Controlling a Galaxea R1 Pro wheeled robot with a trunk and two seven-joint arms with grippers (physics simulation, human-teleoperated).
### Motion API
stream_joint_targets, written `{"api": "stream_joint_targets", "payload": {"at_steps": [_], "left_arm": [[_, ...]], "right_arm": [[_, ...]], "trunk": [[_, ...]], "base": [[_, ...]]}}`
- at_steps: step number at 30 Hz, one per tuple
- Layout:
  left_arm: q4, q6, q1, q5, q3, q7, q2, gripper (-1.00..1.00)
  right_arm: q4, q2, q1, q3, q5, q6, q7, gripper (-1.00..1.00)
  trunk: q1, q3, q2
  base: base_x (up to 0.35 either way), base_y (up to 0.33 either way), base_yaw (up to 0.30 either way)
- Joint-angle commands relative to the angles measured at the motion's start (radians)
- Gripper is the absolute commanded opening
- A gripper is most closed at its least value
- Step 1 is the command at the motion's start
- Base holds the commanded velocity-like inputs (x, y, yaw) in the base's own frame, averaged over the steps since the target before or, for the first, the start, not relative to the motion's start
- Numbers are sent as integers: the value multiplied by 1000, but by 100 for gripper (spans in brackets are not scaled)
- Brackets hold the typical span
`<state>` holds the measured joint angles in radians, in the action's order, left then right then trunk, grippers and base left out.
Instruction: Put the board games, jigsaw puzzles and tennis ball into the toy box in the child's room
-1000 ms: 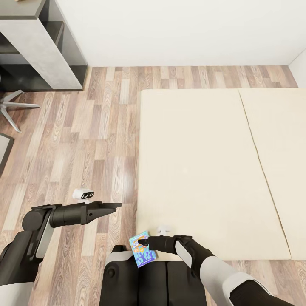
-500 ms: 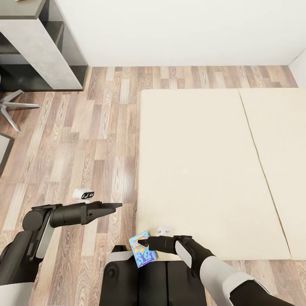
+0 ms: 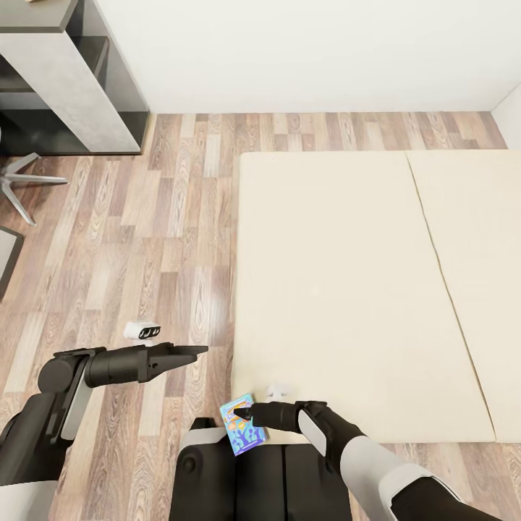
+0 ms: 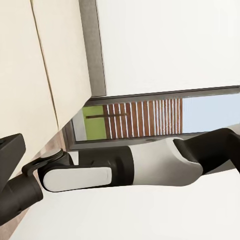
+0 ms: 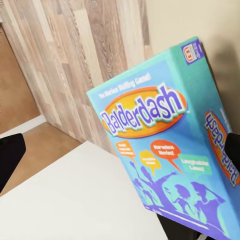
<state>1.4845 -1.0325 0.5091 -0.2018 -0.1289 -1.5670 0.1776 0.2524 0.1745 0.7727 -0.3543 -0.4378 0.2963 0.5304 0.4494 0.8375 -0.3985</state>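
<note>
The board game (image 3: pixel 243 425), a turquoise box printed "Balderdash", sits right at the right end effector (image 3: pixel 246 413), which is open around it low in the head view, just off the near left corner of the bed (image 3: pixel 347 289) and above the robot's own dark trunk (image 3: pixel 246 477). The right arm reaches toward the robot's left across the bed's near edge, so the box lies at the tip of that arm, on its far left side, over the strip where the bed meets the wood-plank floor (image 3: pixel 166 239). In the right wrist view the box (image 5: pixel 170 140) is close to the lens, its printed cover turned toward the camera, with a dark fingertip (image 5: pixel 232 150) at its edge; the other finger's contact is not clear there. The box's long axis runs roughly away from the robot, tilted a little toward the robot's left, with the title end farther from the robot. The left end effector (image 3: pixel 189 353) hangs over the floor, well apart from the box and holding nothing; its fingers look drawn to a point, though whether they are fully closed I cannot tell. The small white object (image 3: pixel 142 331) beyond it is the left wrist's camera. The right arm is plainly the nearer one. Judging by the task, the box next has to go to the toy box on the tabletop.
</note>
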Motion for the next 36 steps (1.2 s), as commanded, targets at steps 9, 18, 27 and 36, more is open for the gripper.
{"api": "stream_joint_targets", "payload": {"at_steps": [9, 18, 27, 36], "left_arm": [[0, -11, 0, 1, 0, -4, 0, 100], [0, -11, 0, 1, 0, -4, 0, 100], [0, -11, 0, 1, 0, -4, 0, 100], [0, -11, 0, 0, 0, -4, 0, 100]], "right_arm": [[0, 0, 0, -2, -6, 6, 3, 100], [0, 0, 0, -2, -6, 6, 3, 100], [0, 0, 0, -1, -6, 5, 23, 100], [0, 0, 0, -2, -6, 3, 52, 100]], "trunk": [[1, 1, -1], [1, 1, -1], [1, 1, -1], [1, 1, -1]], "base": [[0, 0, 0], [0, 0, 0], [0, 0, 0], [0, 0, 0]]}}
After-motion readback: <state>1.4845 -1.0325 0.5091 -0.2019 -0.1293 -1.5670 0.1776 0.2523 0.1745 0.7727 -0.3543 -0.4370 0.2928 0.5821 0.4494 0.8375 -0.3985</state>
